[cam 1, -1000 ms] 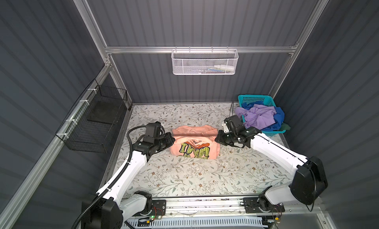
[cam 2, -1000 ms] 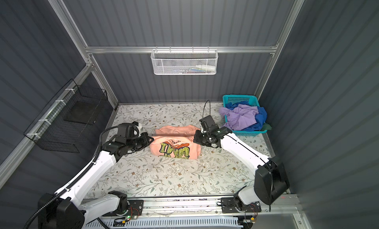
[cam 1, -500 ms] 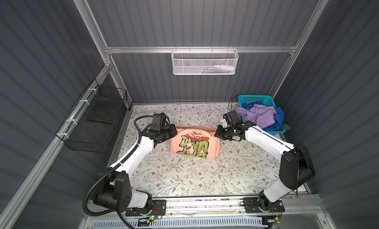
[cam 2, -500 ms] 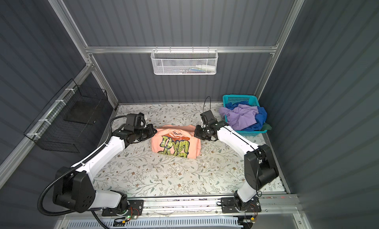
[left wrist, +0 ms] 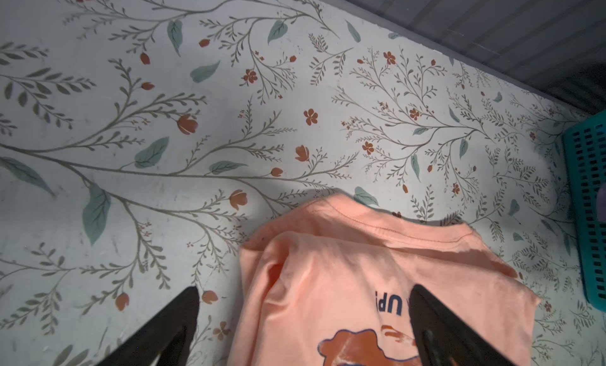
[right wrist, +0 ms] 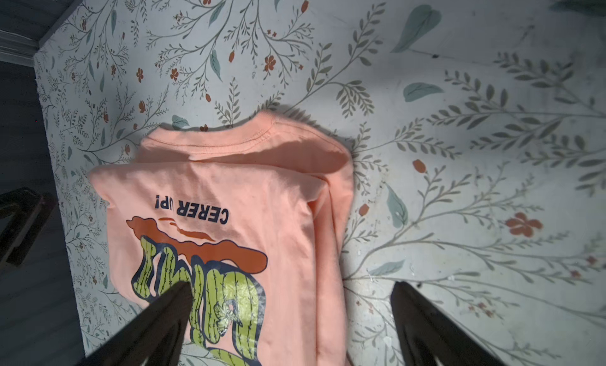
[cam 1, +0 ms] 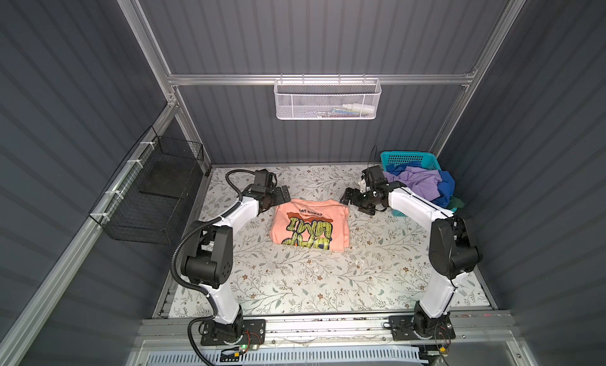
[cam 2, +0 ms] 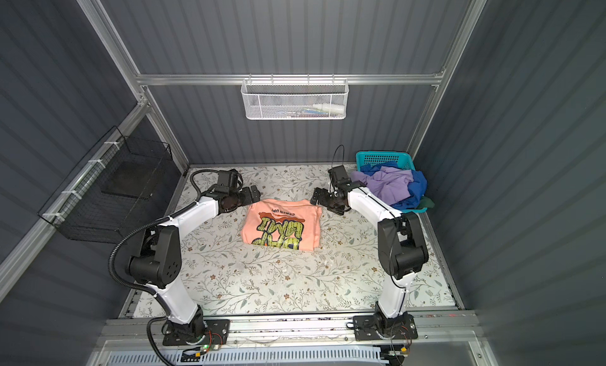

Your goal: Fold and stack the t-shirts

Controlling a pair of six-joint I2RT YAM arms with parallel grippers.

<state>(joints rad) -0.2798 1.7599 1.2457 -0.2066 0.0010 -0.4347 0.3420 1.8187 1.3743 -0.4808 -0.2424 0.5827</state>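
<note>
Peach t-shirt (cam 1: 310, 226) lies folded, graphic up, mid table (cam 1: 295, 282). L gripper (cam 1: 282, 194) sits at shirt's 10 o'clock, jaws spread wide, nothing held. R gripper (cam 1: 347, 196) at its 1 o'clock, likewise spread and empty. Other t-shirts (cam 1: 421, 184), lavender and blue, heaped unfolded in teal basket (cam 1: 408, 157), table's 2 o'clock corner.
</note>
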